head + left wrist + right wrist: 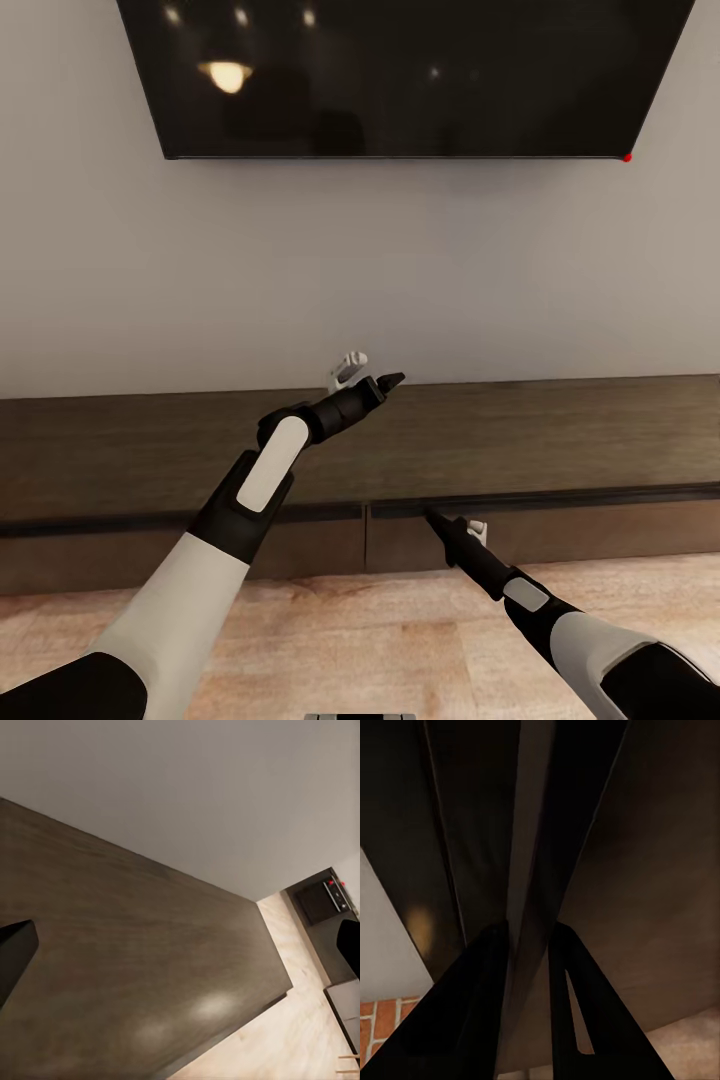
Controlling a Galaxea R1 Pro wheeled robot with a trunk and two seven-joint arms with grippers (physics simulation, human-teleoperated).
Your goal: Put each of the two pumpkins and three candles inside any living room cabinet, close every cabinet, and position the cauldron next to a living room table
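Both robot arms reach out from the near edge of the head view, over the light wood floor (pixel 330 640). Behind them, the big black TV (pixel 400 75) hangs on the pale wall (pixel 400 270). Under it runs the long dark cabinet (pixel 560 430), low and close to the floor, with its drawer fronts looking shut or nearly shut. The left gripper (pixel 368 375) floats over the cabinet top with its two fingers spread wide and nothing in them. The right gripper (pixel 455 530) is smaller in view and sits low, right at the thin dark gap under the cabinet's top edge. In the right wrist view its two black fingers (pixel 484 1005) are close together with a thin edge of wood between them, so it seems to pinch the lip of a drawer, but I cannot tell for sure. If the job now is to work this drawer, the right arm should go slow and straight, and keep its hold on the lip.
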